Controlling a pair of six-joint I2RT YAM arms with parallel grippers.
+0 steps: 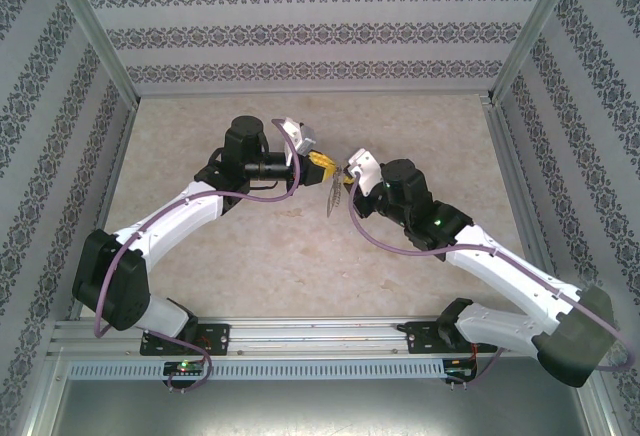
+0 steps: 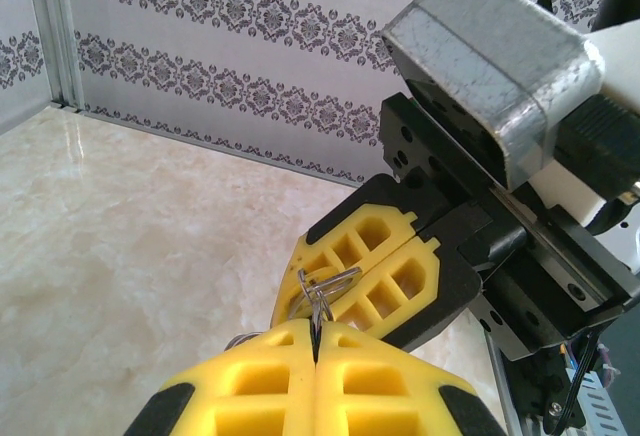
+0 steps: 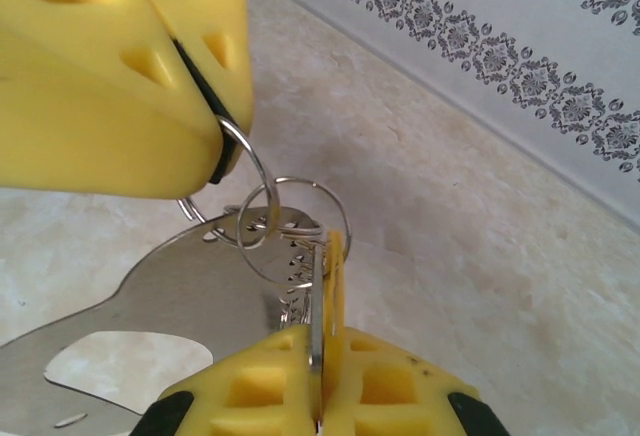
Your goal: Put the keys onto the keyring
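Nearest the right wrist camera: clamps the right gripper (image 3: 320, 356) flat on the key (image 3: 334, 276), pads pressed together, yellow head and thin silver blade standing edge-on between them. Allow no twist in that pinch, or risk the key pivoting sideways out of it. Just beyond, watch the split ring (image 3: 300, 182) that overlaps the key's tip; cannot tell whether the key's hole already sits on the wire. Feed along the curve of the coil in small arcs rather than pulling straight, and ease off if the springy wire binds. Further on, pinches the left gripper (image 3: 220, 141) shut on a second wire loop (image 3: 258, 166). Treat that side as the fixed anchor and move one arm at a time. Hold the whole bundle well above the table (image 3: 450, 256) so nothing drags or catches.

As for looks: from the right wrist, shows the keyring (image 3: 150, 296) as a flat, shiny metal plate with a rounded cut-out, hanging under the loops, with a fringe of small silvery links (image 3: 290, 256) just beside the key. From above, dangles as a thin dark sliver beneath the two meeting grippers, near mid-table and clear of the marbled surface.
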